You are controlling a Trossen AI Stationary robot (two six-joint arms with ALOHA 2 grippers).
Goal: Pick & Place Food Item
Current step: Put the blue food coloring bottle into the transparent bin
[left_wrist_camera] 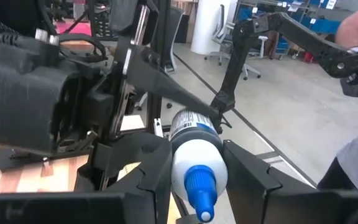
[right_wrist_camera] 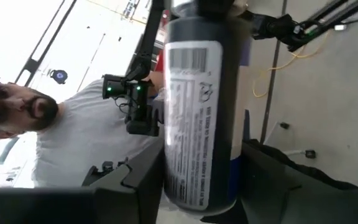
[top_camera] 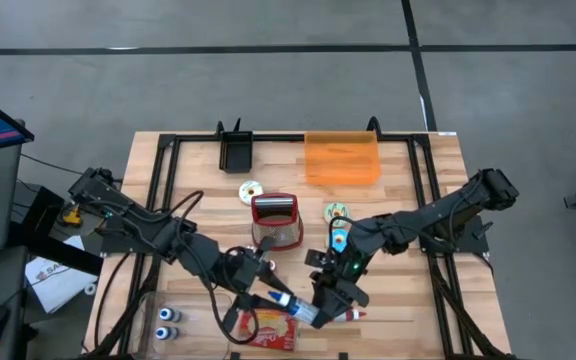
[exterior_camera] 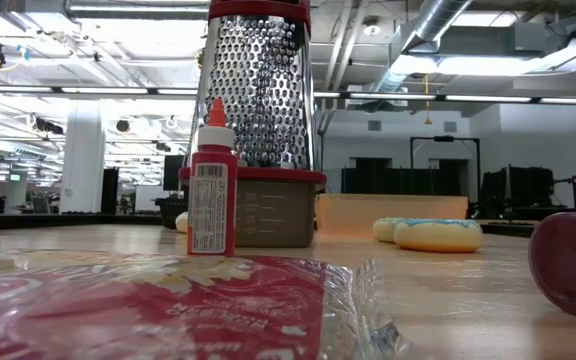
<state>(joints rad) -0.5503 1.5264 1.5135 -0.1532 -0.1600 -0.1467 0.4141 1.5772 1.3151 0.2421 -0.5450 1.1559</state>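
Bottle (top_camera: 290, 304), blue-capped, clamped between left gripper (left_wrist_camera: 194, 180) and right gripper (right_wrist_camera: 194, 186) above the red packet (top_camera: 273, 328), presumably mid-handover for placing

A grater (top_camera: 277, 221) stands mid-table, between two doughnuts (top_camera: 251, 190) (top_camera: 338, 211).

A small squeeze bottle (top_camera: 290, 304) with a blue cap and a white printed label is held level in the air above the table's near edge, between the two grippers. In the left wrist view the bottle (left_wrist_camera: 194, 149) is seen end-on, its blue nozzle pointing toward the camera, flanked by dark fingers on both sides. In the right wrist view its body (right_wrist_camera: 197, 106) appears dark, with a barcode and small print shown on the label.
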